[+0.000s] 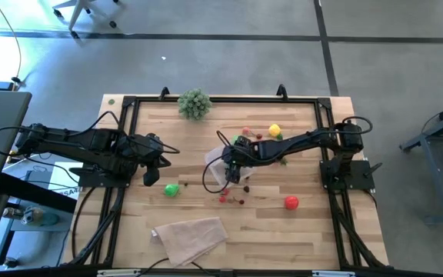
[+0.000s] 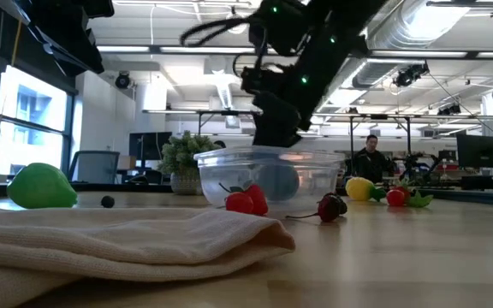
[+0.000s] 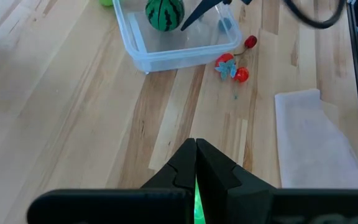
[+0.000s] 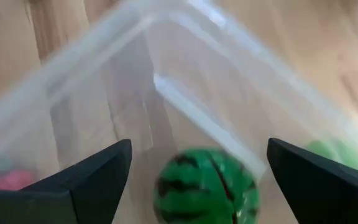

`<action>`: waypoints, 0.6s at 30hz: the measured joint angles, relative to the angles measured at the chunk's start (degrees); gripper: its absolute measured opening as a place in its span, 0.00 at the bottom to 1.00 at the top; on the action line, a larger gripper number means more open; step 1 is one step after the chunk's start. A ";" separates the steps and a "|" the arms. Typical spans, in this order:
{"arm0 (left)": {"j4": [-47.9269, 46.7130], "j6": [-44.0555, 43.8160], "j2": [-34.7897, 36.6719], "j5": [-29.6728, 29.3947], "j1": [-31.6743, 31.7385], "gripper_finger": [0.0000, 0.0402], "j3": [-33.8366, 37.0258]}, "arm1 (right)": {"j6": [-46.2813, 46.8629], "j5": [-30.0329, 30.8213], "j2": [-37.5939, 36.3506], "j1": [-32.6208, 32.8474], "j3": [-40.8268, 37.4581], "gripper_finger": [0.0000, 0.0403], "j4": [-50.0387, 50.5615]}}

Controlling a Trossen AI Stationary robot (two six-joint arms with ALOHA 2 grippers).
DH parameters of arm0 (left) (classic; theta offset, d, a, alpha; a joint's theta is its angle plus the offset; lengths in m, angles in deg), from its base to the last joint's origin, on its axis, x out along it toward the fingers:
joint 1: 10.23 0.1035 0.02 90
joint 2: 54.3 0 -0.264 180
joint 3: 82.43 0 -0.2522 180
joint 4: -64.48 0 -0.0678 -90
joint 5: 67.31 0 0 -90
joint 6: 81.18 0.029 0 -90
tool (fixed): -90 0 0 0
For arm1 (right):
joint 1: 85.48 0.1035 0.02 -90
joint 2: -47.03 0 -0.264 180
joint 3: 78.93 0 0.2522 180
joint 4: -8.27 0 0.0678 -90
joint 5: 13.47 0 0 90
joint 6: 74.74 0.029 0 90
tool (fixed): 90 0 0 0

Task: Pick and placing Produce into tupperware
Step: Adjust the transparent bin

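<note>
Right hand point(image 4: 194, 165) over clear box point(image 3: 166, 50) mid-surface, fingers wide, holding nothing. Striped green melon ball point(image 4: 205, 185) lies in box between fingers. Red pieces point(image 3: 232, 67) on wooden surface point(image 3: 73, 124) just beside box; green pear point(image 1: 172, 190) nearer left arm. Left hand point(image 3: 196, 163) pinched closed, empty, waiting at left edge.

The plastic box point(image 1: 220, 171) sits near the middle of the table point(image 1: 306, 238), with the right gripper point(image 4: 197, 171) over it, fingers spread, and a toy watermelon point(image 3: 164, 14) between them inside the box. Small toy cherries point(image 1: 231, 198) lie just in front of the box. A cloth point(image 1: 191, 238) lies near the front edge, to the left. A toy pear point(image 1: 172, 190) rests left of the box, close to the left gripper point(image 1: 151, 175). The plant ball point(image 1: 194, 103) stands at the back edge.
</note>
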 joint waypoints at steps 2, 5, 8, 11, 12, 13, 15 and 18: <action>0.00 -0.01 0.00 0.00 0.02 0.00 0.00 | -1.04 0.98 0.00 0.00 2.12 0.91 1.21; 0.00 0.00 0.00 0.00 0.00 0.00 0.00 | -1.24 1.38 -0.15 0.00 4.35 0.91 1.78; 0.00 0.01 0.00 0.00 0.01 0.00 0.00 | -1.04 1.35 -0.15 -0.18 4.56 0.90 1.43; 0.02 -0.01 0.00 0.00 0.00 0.00 0.00 | -0.96 1.18 0.18 -0.42 4.49 0.85 0.64; 0.01 0.00 0.00 0.00 0.02 0.00 0.00 | -1.02 1.02 0.42 -0.42 4.49 0.82 0.27; 0.00 0.01 0.00 0.00 0.00 0.00 0.00 | -1.03 1.02 0.74 -0.42 4.49 0.80 -0.12; 0.00 0.01 0.00 0.00 0.01 0.00 0.00 | -0.96 0.80 1.34 -0.69 4.49 0.74 -0.55; 0.02 -0.01 0.00 0.00 0.00 0.00 0.00 | 0.23 -1.17 2.58 -1.44 4.53 0.67 -0.55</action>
